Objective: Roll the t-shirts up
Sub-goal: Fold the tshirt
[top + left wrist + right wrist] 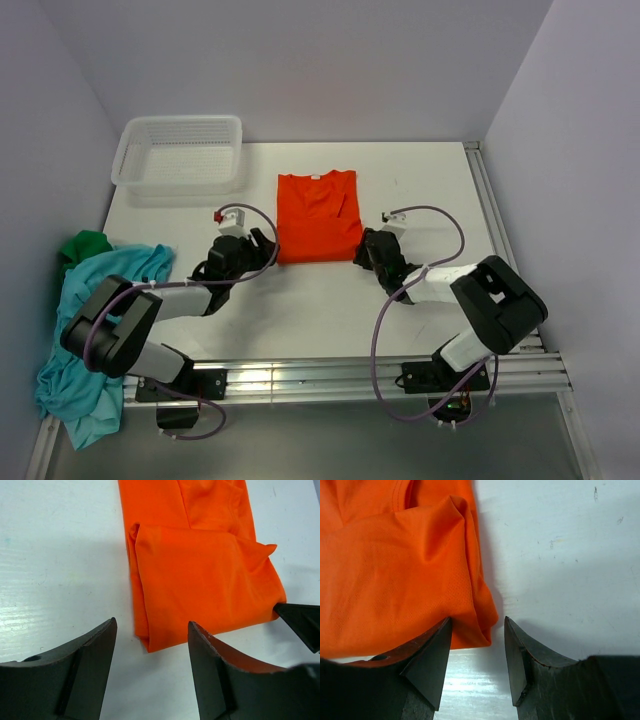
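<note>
Two crumpled garments, a teal-blue fabric t-shirt (90, 325) and a dark green fabric t-shirt (86, 245), lie at the 8 and 9 o'clock edge of the white counter (320, 310). The left pincer (266, 248), jaws apart, straddles the 7 o'clock corner of the folded bright orange fabric t-shirt (318, 215). The right pincer (366, 248), likewise apart, straddles its 5 o'clock corner.

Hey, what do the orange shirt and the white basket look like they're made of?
The orange t-shirt looks like thin, matte knit fabric: a fine weave texture shows, and it folds in soft creases. The basket looks like white moulded plastic, probably rigid: its walls are a regular mesh of small holes.
</note>
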Controlling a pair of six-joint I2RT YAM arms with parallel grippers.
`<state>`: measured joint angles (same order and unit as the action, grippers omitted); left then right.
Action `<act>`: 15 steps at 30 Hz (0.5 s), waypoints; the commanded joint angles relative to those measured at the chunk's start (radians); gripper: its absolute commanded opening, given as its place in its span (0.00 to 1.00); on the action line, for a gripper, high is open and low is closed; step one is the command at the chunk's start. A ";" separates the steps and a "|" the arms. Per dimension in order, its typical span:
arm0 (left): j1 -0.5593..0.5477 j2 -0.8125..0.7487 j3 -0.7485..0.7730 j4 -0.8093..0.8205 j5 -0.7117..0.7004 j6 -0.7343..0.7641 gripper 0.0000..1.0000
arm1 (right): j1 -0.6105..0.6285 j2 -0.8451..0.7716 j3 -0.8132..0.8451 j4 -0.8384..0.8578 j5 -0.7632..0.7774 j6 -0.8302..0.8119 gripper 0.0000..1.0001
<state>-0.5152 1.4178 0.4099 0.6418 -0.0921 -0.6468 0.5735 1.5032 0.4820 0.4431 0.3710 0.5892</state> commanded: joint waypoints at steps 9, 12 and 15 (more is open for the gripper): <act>-0.013 0.087 -0.031 0.180 0.014 0.021 0.63 | 0.006 0.075 0.020 0.124 -0.015 -0.039 0.35; -0.011 0.098 -0.042 0.202 0.031 0.024 0.60 | 0.005 0.075 0.007 0.140 -0.023 -0.035 0.17; -0.011 0.099 -0.051 0.213 0.046 0.029 0.59 | 0.005 0.075 -0.003 0.141 -0.023 -0.034 0.03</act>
<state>-0.5217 1.5074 0.3733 0.7738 -0.0757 -0.6392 0.5735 1.5646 0.4824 0.5327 0.3393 0.5571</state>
